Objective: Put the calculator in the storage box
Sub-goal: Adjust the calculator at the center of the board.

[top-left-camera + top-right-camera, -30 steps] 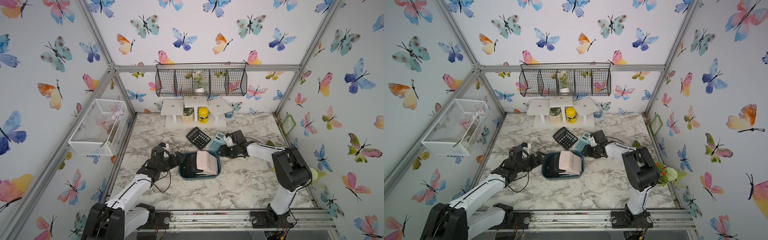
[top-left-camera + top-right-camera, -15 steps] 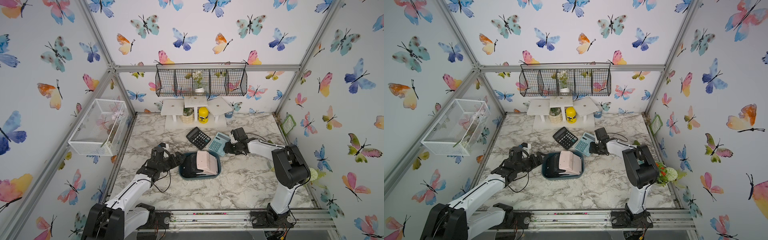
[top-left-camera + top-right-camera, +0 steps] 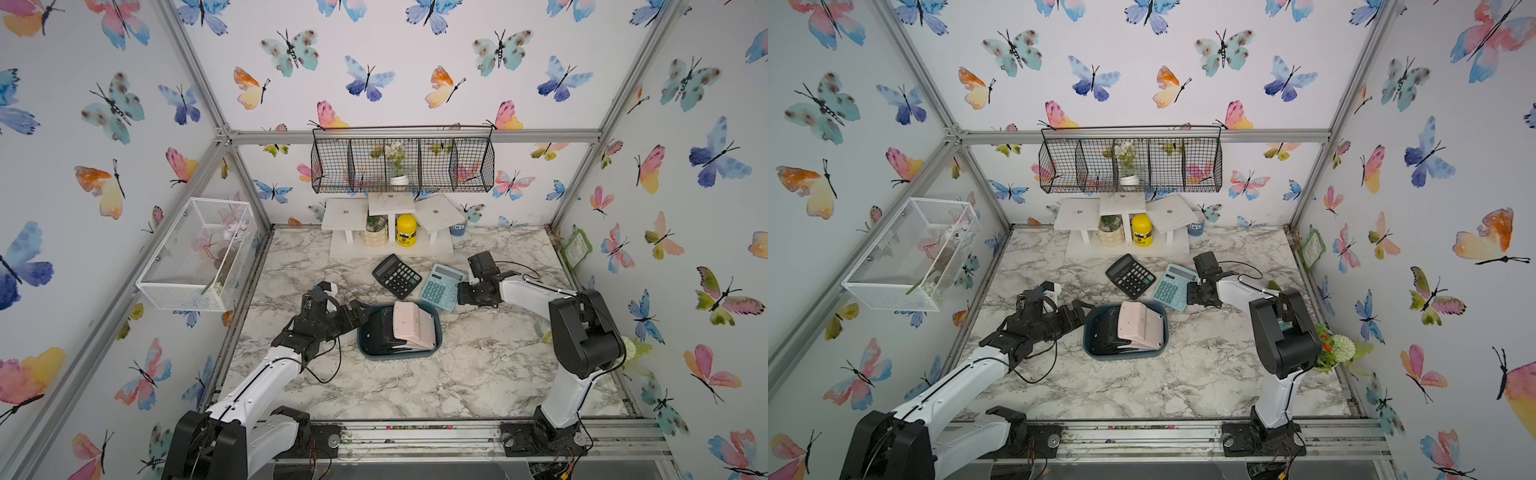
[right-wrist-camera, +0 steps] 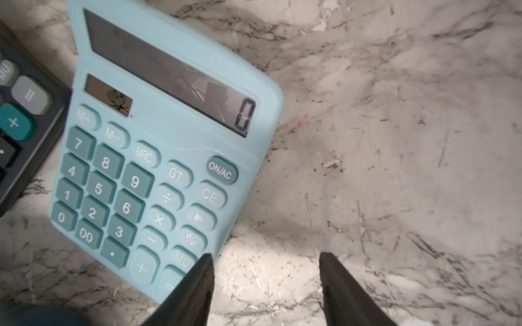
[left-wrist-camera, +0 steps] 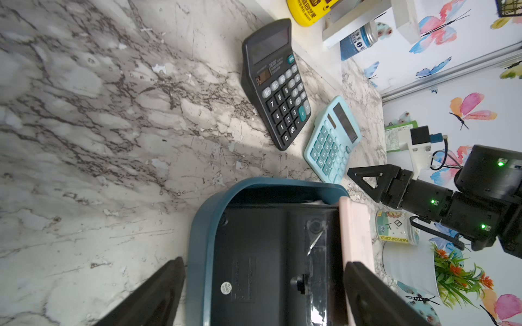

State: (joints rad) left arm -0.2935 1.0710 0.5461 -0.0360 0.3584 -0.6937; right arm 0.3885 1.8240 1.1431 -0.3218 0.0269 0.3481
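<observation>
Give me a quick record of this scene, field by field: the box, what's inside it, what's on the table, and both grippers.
box: shallow dark teal-blue plastic storage box on the marble table
inside: face-down black calculator, with a face-down pink calculator overlapping it
on table: face-up black calculator beside a light blue calculator
left gripper: open, at the box's edge
right gripper: open, empty, beside the light blue calculator

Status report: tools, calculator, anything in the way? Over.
Left tool open at storage box rim. Right tool open, empty, beside blue calculator, flat on table. Black calculator alongside it.
</observation>
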